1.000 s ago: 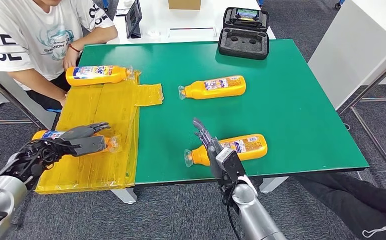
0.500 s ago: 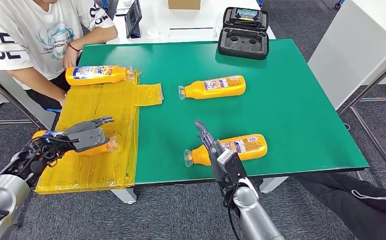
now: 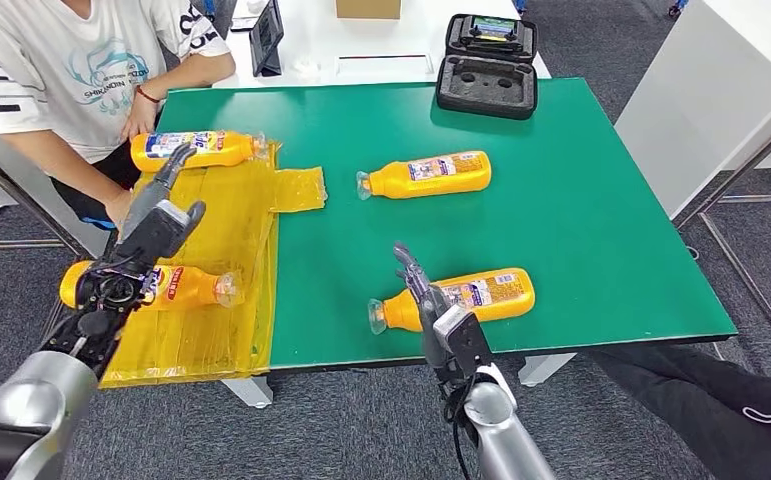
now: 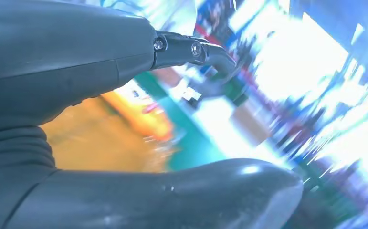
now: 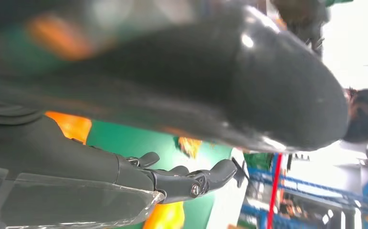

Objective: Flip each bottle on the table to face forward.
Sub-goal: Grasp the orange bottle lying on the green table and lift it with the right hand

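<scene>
Near-left bottle [image 3: 166, 285] lies just below the raised left hand [image 3: 154, 222].

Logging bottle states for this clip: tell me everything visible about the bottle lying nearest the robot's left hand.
The near-left bottle is orange plastic by its look, with a clear cap end and a red and white label showing on its upper side. It lies on its side on the yellow sheet at the table's left, cap pointing right toward the green mat. The left hand hangs above it, fingers spread toward the far bottle; the wrist overlaps its left end in view, and contact cannot be told.
</scene>
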You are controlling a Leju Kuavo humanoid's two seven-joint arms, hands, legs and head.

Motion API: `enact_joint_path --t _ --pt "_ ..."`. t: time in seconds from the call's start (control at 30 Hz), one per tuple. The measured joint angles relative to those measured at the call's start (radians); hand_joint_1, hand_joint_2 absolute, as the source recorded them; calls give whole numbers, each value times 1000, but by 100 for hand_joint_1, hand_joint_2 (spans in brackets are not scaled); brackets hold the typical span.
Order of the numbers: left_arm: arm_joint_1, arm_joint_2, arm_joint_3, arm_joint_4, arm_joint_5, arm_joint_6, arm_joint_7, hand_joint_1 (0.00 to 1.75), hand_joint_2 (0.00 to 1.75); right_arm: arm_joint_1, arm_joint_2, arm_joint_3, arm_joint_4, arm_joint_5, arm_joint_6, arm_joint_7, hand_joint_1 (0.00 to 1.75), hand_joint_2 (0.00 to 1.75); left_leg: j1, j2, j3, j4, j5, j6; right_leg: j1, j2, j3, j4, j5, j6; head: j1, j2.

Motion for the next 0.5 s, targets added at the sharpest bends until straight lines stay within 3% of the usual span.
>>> enact_joint_path --t 0.07,0.2,0.23,0.37,0.5 --pt "57 -29 36 -85 115 54 -16 0 0 -1 -3 1 -19 31 -31 3 0 0 0 2 0 0 0 0 0 1 0 0 0 0 0 0" --pt "172 -71 69 -269 316 135 -24 0 0 -27 -27 16 -46 151 -98 58 0 175 0 2 0 0 0 0 0 1 0 -1 0 0 0 0" --pt "198 -77 72 -307 345 146 -25 0 0 -39 -36 21 -49 183 -112 77 0 175 0 2 0 0 0 0 0 1 0 -1 0 0 0 0" --pt "302 -91 78 -450 418 182 -26 0 175 -98 -82 39 -53 294 -140 161 0 175 0 3 0 0 0 0 0 1 0 0 0 0 0 0" --pt "409 -96 79 -580 440 230 -26 0 175 -180 -163 53 -49 381 -98 273 0 175 0 1 0 0 0 0 0 1 0 0 0 0 0 0"
